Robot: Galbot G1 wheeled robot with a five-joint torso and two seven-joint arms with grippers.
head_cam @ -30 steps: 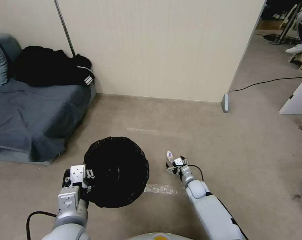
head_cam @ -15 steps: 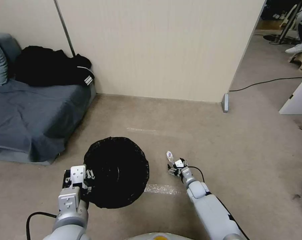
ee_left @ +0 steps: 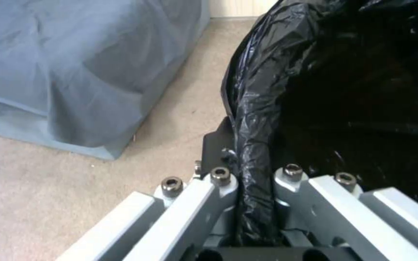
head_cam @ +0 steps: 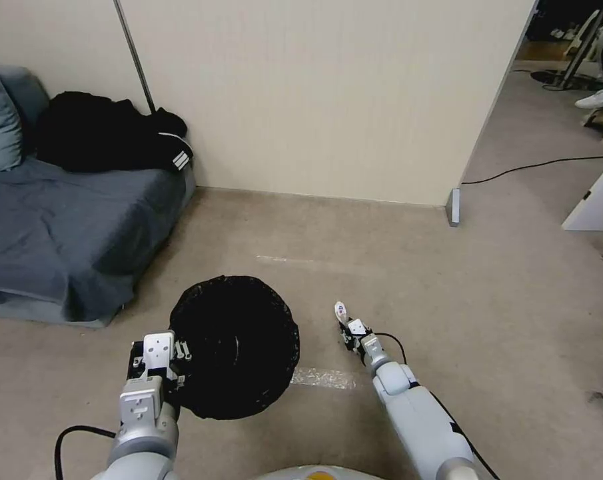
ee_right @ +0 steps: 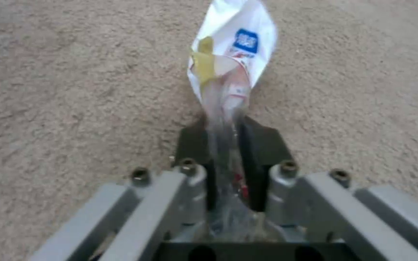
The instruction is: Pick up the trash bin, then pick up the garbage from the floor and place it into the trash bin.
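The trash bin (head_cam: 234,343) shows from above as a round opening lined with a glossy black bag, low in the head view left of centre. My left gripper (head_cam: 171,367) is shut on the bin's near-left rim; in the left wrist view the fingers (ee_left: 218,181) pinch the black liner (ee_left: 255,119) over the rim. To the right, my right gripper (head_cam: 350,330) is down at the carpet, shut on the garbage (head_cam: 340,310), a crumpled white packet (ee_right: 233,47) with a blue mark and red print. The packet's clear tail runs between the fingers (ee_right: 189,174).
A grey sofa (head_cam: 61,227) with a black jacket (head_cam: 108,140) stands at the left. A beige wall panel (head_cam: 328,100) closes the back, with a doorway and a black cable (head_cam: 534,167) at the right. A tape strip (head_cam: 324,379) lies on the carpet between the arms.
My right gripper has closed from spread fingers onto the packet's tail. The head camera has shifted slightly. The left gripper keeps its hold on the bin.
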